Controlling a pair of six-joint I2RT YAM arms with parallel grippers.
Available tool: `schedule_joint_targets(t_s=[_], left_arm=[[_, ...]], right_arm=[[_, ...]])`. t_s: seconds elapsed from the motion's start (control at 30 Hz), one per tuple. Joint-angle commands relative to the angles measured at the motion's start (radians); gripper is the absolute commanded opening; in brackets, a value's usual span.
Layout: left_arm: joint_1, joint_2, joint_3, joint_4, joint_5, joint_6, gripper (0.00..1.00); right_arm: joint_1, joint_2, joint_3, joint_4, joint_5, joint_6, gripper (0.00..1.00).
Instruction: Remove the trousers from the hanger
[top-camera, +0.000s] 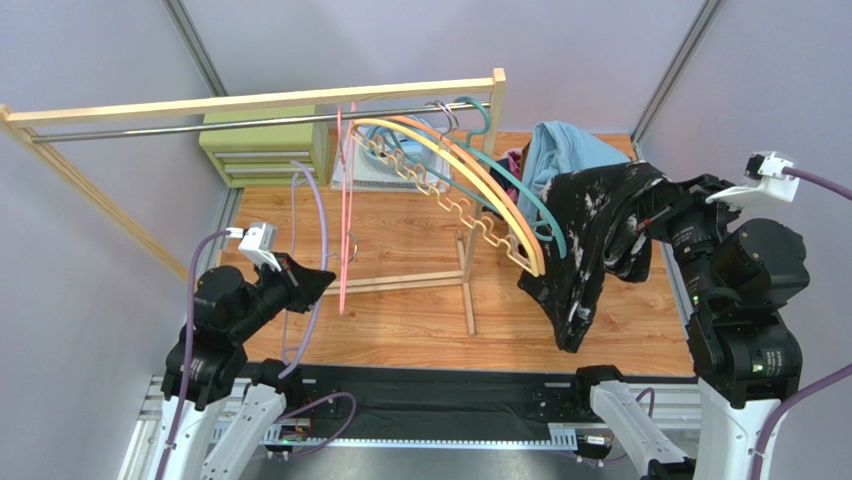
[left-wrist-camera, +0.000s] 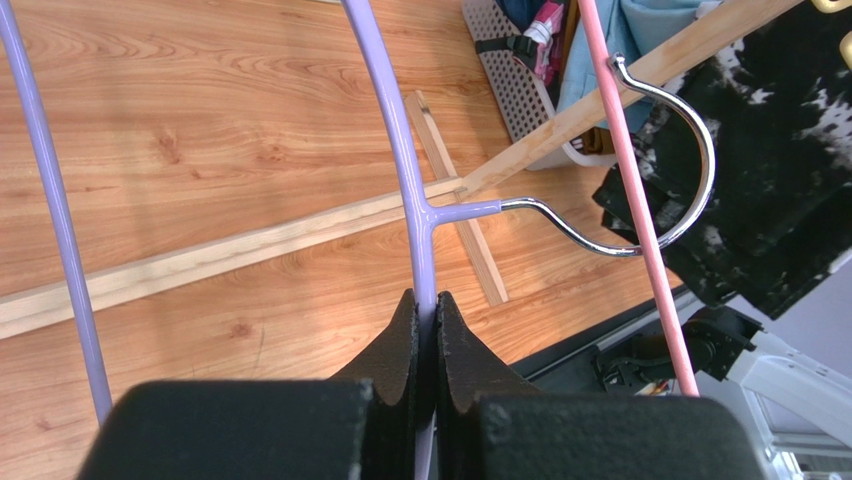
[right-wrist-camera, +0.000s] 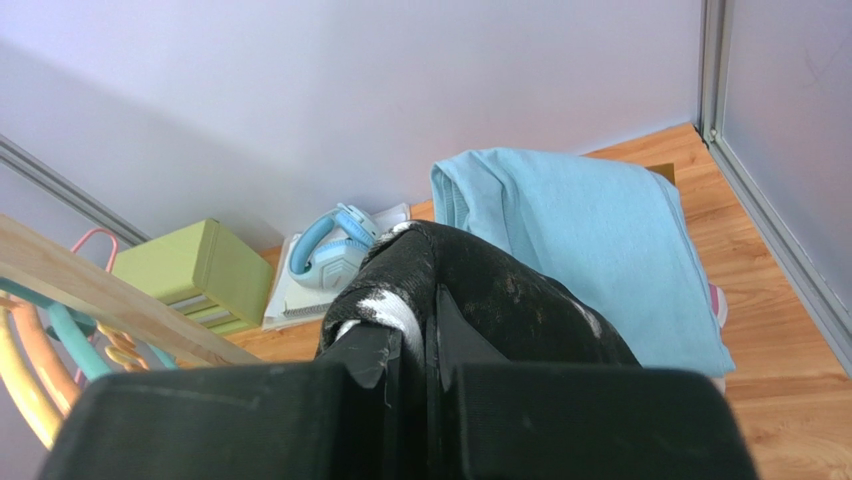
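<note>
The black speckled trousers (top-camera: 590, 240) are pinched in the closed right gripper (right-wrist-camera: 428, 315) and hang limp over the table (top-camera: 400, 320), right of the rack. The cloth is judged soft and light, best taken at a bunched fold. The lilac hanger (left-wrist-camera: 400, 130) is clamped by the left gripper (left-wrist-camera: 427, 320). Light blue trousers (right-wrist-camera: 600, 230) are heaped over the perforated basket (left-wrist-camera: 505, 75).
</note>
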Motion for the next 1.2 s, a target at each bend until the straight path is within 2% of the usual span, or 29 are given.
schedule_joint_targets(t_s=[0.0,0.17,0.33,0.43,0.47,0.53,0.67,0.7,0.77,0.83,0.9,0.93,1.07,1.17], left_arm=[[0.005,0.010,0.026,0.054,0.015,0.032,0.00],[0.007,0.029,0.037,0.057,0.026,0.038,0.00],[0.005,0.035,0.045,0.066,0.040,0.021,0.00],[0.007,0.047,0.049,0.079,0.055,0.004,0.00],[0.007,0.049,0.051,0.079,0.060,0.003,0.00],[0.007,0.053,0.051,0.079,0.064,-0.003,0.00],[0.007,0.053,0.045,0.074,0.073,-0.007,0.00],[0.007,0.053,0.045,0.074,0.074,-0.007,0.00],[0.005,0.058,0.043,0.077,0.072,-0.011,0.00],[0.007,0.067,0.040,0.089,0.077,-0.017,0.00],[0.005,0.075,0.037,0.100,0.086,-0.033,0.00],[0.005,0.075,0.029,0.112,0.089,-0.037,0.00],[0.005,0.076,0.008,0.135,0.090,-0.057,0.00],[0.007,0.075,0.008,0.129,0.087,-0.056,0.00]], right_arm=[[-0.006,0.044,0.129,0.100,0.032,0.029,0.00],[-0.008,0.188,0.294,0.110,0.104,-0.028,0.00],[-0.009,0.355,0.414,0.186,0.073,-0.046,0.00],[-0.049,0.427,0.436,0.257,-0.008,-0.012,0.00],[-0.105,0.447,0.443,0.300,-0.115,0.036,0.00],[-0.164,0.506,0.443,0.349,-0.206,0.102,0.00],[-0.414,0.621,0.387,0.550,-0.494,0.368,0.00],[-0.445,0.666,0.343,0.590,-0.525,0.452,0.00],[-0.486,0.722,0.324,0.627,-0.577,0.465,0.00],[-0.486,0.806,0.328,0.601,-0.625,0.427,0.00],[-0.479,0.822,0.280,0.584,-0.654,0.399,0.00],[-0.471,0.808,0.194,0.587,-0.640,0.353,0.00],[-0.390,0.808,0.057,0.586,-0.544,0.244,0.00],[-0.352,0.884,0.064,0.557,-0.505,0.209,0.00]])
